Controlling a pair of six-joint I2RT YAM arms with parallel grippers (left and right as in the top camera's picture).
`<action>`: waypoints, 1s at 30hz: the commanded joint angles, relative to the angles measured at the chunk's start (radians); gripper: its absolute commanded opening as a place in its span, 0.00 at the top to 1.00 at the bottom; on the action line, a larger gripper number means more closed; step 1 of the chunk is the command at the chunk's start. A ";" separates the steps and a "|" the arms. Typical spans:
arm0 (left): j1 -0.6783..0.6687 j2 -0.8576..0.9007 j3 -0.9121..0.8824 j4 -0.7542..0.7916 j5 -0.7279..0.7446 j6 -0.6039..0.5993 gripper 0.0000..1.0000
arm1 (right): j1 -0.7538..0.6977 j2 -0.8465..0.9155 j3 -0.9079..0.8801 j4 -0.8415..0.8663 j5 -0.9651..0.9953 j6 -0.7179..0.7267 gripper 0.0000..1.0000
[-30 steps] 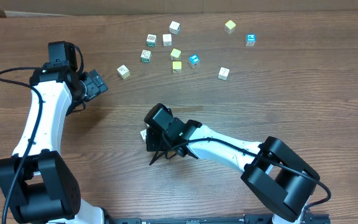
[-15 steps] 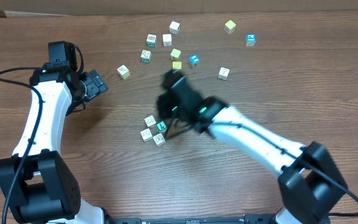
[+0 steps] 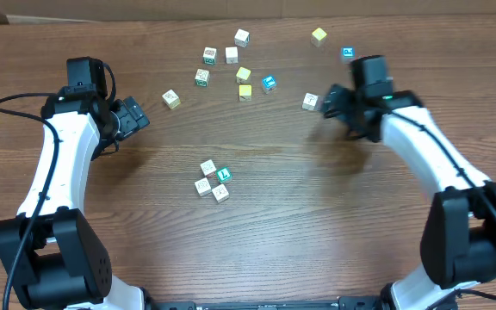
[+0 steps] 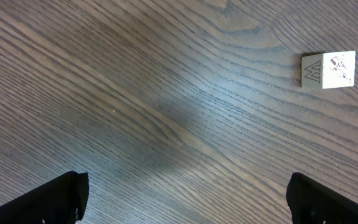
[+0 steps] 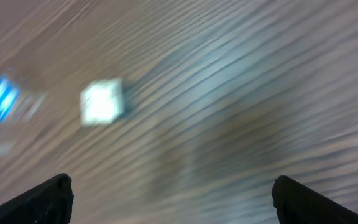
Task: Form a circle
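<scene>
Loose cubes (image 3: pixel 244 74) strewn along the far side of the table (image 3: pixel 317 224), well apart from the circle (image 3: pixel 213 180), a tight cluster at mid-table, uncovered. Left gripper (image 3: pixel 134 116) spread wide, empty. Right gripper (image 3: pixel 334 102) spread too, holding nothing, just beside a white cube (image 3: pixel 310 102). Only from the left wrist: line drawings on a printed cube (image 4: pixel 329 69). Right wrist view smeared: a pale block (image 5: pixel 102 101), a blue blur (image 5: pixel 2 98), faces unreadable.

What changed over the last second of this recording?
The right gripper left the circle at mid-table, swung to the far right beside a white cube, and now stands open, holding nothing. The left gripper and the loose cubes stayed put.
</scene>
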State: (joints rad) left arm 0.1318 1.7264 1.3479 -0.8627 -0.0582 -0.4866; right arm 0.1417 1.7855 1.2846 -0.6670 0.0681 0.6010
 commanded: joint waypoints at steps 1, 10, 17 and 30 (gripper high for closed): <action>-0.001 0.007 0.016 0.004 -0.012 0.008 0.01 | -0.077 -0.010 0.005 0.003 0.036 -0.007 0.00; -0.001 0.007 0.016 0.004 -0.012 0.008 0.01 | -0.177 -0.010 0.005 0.003 0.036 -0.007 0.00; -0.001 0.007 0.016 0.004 -0.012 0.008 0.00 | -0.177 -0.010 0.005 0.003 0.036 -0.007 0.00; -0.001 0.007 0.016 0.004 -0.012 0.008 0.01 | -0.177 -0.010 0.005 0.003 0.036 -0.007 0.00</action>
State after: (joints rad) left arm 0.1318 1.7264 1.3479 -0.8627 -0.0586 -0.4866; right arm -0.0326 1.7855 1.2846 -0.6670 0.0933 0.6014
